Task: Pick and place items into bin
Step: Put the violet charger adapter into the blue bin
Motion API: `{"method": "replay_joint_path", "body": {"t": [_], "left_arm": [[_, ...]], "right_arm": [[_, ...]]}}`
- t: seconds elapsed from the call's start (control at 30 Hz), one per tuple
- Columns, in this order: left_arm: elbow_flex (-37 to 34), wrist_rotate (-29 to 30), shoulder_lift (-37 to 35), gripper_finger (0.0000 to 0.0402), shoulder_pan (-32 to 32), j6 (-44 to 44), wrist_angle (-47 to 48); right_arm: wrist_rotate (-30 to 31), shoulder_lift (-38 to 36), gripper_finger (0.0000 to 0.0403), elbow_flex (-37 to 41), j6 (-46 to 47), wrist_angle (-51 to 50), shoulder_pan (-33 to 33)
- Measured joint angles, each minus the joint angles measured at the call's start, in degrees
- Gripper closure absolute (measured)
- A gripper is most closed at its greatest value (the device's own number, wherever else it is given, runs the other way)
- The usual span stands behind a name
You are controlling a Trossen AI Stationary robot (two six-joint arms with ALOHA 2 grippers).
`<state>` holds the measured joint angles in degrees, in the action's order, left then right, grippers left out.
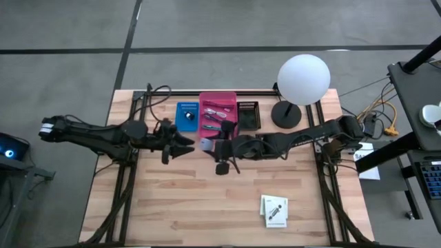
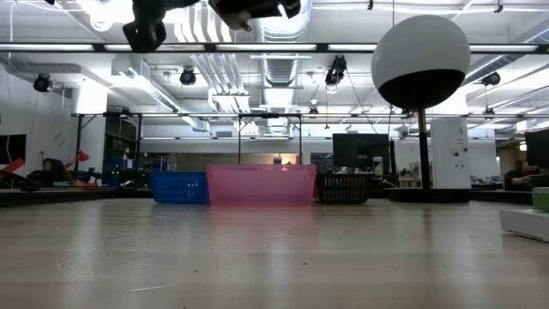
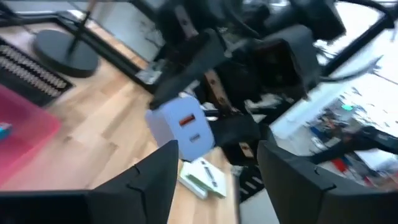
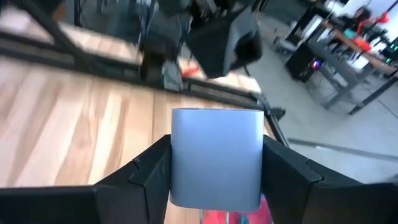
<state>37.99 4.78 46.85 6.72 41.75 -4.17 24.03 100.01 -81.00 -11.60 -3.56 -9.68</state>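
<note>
Above the pale wood-plank bench [image 1: 207, 207], the right pincer [image 4: 214, 180] clamps a smooth, rounded grey-blue cube [image 4: 216, 155] between its dark fingers, held just beside the translucent pink bin [image 1: 218, 114]. The left pincer [image 3: 217, 180] faces it with fingers spread wide — holding nothing. A flat white card with black mark [image 1: 274, 210] lies well apart, near the bench's front edge.

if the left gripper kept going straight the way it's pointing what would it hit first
Most likely the grey-blue cube held in the right gripper. The open left gripper points right at it across a small gap; the two look about level, though depth is hard to judge.
</note>
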Motion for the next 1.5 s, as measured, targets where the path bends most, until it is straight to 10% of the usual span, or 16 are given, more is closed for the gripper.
{"method": "replay_joint_path", "body": {"t": [1.2,1.5], "left_arm": [[5.00,16.49,16.34,0.0195,-0.26,10.50,-3.16],[4.97,16.53,16.24,0.0261,-0.28,10.65,-3.35]], "right_arm": [[0.21,0.00,0.0219,-1.19,-6.64,-7.02,2.05],[0.20,0.06,0.0219,-1.19,-6.92,-6.61,2.06]]}}
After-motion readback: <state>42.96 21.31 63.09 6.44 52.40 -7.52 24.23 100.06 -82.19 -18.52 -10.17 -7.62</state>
